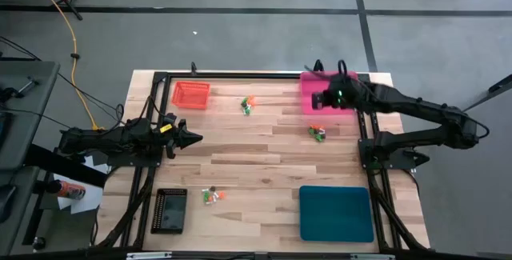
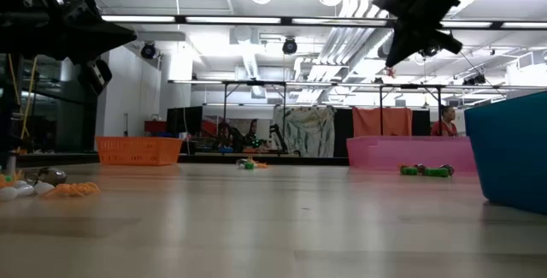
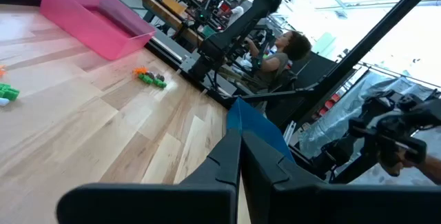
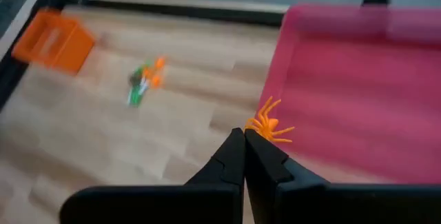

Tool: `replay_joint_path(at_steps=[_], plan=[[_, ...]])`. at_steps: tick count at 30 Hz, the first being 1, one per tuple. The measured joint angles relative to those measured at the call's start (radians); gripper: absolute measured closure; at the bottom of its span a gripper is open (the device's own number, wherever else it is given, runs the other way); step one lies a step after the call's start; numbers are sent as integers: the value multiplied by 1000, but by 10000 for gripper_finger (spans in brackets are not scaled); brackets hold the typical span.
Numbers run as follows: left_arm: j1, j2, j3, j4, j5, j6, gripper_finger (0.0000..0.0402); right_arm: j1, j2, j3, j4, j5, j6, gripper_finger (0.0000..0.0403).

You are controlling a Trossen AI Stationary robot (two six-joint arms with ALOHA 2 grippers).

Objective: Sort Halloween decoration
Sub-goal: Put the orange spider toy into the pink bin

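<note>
The Halloween decoration lies in small green, orange and white clusters on the wooden table: one [image 1: 248, 105] near the orange tray [image 1: 190, 94], one [image 1: 318, 134] in front of the pink tray [image 1: 309, 81], and one [image 1: 212, 196] beside the black tray [image 1: 170, 210]. My right gripper [image 4: 242, 137] is shut on an orange spider-shaped trinket [image 4: 270, 123]. It hangs over the pink tray's [image 4: 358, 79] left rim. At the table's left side my left gripper [image 1: 197, 138] is shut on nothing and points level. My right gripper pinches the orange spider trinket by its near side [image 4: 253, 130] at the very ends of its two fingers. The fingers slant downward from the table's right. The spider's legs splay out past the fingertips, and it is lifted clear above the pink tray's edge.
A teal tray [image 1: 336, 212] sits at the near right of the table. A black frame [image 1: 240, 74] runs along the table's far edge and sides. In the room behind the table, a person [image 3: 286, 48] sits at a bench.
</note>
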Motion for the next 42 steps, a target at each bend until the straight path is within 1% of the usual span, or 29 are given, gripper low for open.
replay_joint_path(at_steps=[2,5,9,13,18,23,30,32,34,36,42], plan=[[0,0,0,0,0,0,401,-84,61,42,-30,-46,-37,403],[0,0,0,0,0,0,401,-216,185,93,-72,-126,-108,403],[0,0,0,0,0,0,401,-350,356,118,-84,-236,-155,403],[0,0,0,0,0,0,401,-428,501,116,-69,-280,-171,403],[0,0,0,0,0,0,401,-461,622,112,-48,-280,-179,403],[0,0,0,0,0,0,401,-461,664,112,-5,-280,-184,403],[0,0,0,0,0,0,401,-461,670,112,26,-286,-249,402],[0,0,0,0,0,0,401,-461,670,111,29,-290,-254,396],[0,0,0,0,0,0,401,-461,670,112,35,-293,-256,381],[0,0,0,0,0,0,401,-460,670,112,36,-293,-267,357],[0,0,0,0,0,0,401,-458,667,115,28,-285,-321,261]])
